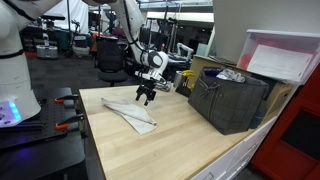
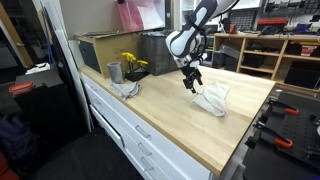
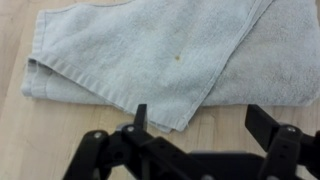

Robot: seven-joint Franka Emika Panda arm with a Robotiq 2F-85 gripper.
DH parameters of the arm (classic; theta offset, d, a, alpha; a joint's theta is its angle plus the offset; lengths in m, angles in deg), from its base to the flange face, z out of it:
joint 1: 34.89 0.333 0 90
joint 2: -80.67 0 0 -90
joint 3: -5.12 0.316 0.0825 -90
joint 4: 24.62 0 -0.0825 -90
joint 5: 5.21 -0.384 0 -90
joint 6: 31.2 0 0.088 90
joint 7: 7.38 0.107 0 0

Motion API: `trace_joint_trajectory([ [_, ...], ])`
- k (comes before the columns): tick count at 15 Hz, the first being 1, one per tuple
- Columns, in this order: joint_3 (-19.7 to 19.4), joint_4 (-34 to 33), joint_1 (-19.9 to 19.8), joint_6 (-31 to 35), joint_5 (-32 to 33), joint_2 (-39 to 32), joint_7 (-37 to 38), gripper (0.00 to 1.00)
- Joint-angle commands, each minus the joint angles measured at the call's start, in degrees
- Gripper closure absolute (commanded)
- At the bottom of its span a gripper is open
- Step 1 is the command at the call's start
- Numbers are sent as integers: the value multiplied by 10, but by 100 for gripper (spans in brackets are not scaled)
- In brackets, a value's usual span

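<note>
A pale grey folded towel (image 3: 160, 55) lies flat on the wooden table; it also shows in both exterior views (image 1: 130, 113) (image 2: 212, 97). My gripper (image 3: 200, 122) is open and empty, with its fingers spread over bare wood just off the towel's near folded edge. In the exterior views the gripper (image 1: 147, 95) (image 2: 190, 82) hangs a little above the table beside the towel, fingers pointing down.
A dark storage crate (image 1: 232, 100) stands on the table near the far side, with a clear lidded bin (image 1: 285, 55) behind it. A grey cup (image 2: 114, 72) and a crumpled cloth (image 2: 127, 89) sit near the table's end by yellow flowers (image 2: 132, 62).
</note>
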Motion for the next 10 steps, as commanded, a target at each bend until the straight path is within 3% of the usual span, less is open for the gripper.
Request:
trace_joint_trajectory([
  [1,-5,-21,-1,-41,16,-12,-8,0],
  [9,-14,-64,-3,-63,44,-55,-9,0],
  [10,-14,-68,-4,-59,44,-61,-6,4],
])
